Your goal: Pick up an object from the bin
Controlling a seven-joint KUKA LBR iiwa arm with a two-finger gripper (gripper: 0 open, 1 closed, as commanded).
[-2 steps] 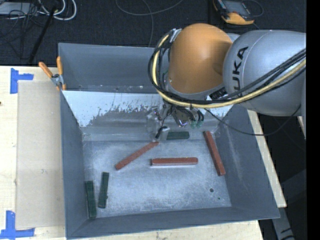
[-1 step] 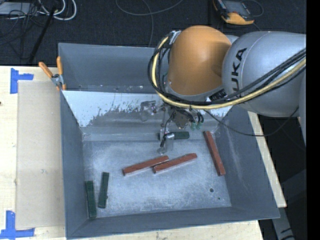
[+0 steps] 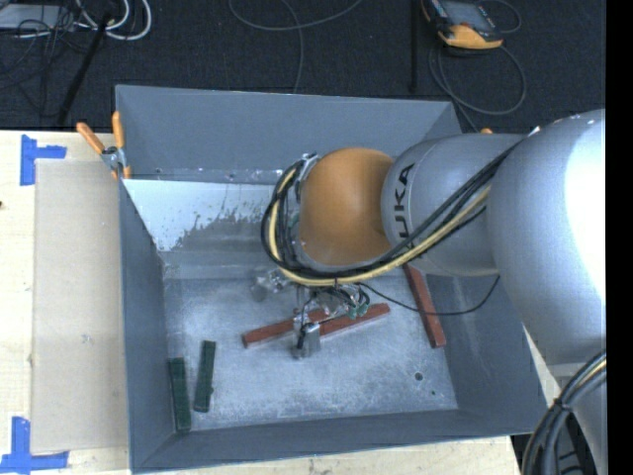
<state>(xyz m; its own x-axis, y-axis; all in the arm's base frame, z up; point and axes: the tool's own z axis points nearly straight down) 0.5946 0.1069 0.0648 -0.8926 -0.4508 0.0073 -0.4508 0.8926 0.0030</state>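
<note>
The gripper (image 3: 305, 336) is down at the floor of the grey bin (image 3: 297, 431), set right on a long reddish-brown stick (image 3: 265, 335) at about its middle. Whether it is parted, closed or clamped on that stick cannot be told, since the wrist above hides much of it. The stick lies flat near the middle of the floor, slanted so that its left end is nearer the front wall and its right end nearer the back. Directly above the stick's middle hangs the arm's rounded orange cover (image 3: 336, 206), wrapped by black and yellow cables (image 3: 280, 228), and from there the thick silver arm (image 3: 534, 216) runs off to the right. To the right of the stick, and apart from it, a second reddish-brown stick (image 3: 427, 315) lies steeply slanted at the foot of the bin's right wall. Well to the left of the long stick and nearer the front wall lies a dark green stick (image 3: 205, 374) and, just beside it, a second dark green stick (image 3: 178, 396), the two almost parallel and pointing roughly front to back. The floor around the long stick is metal with pale scuffing.
</note>
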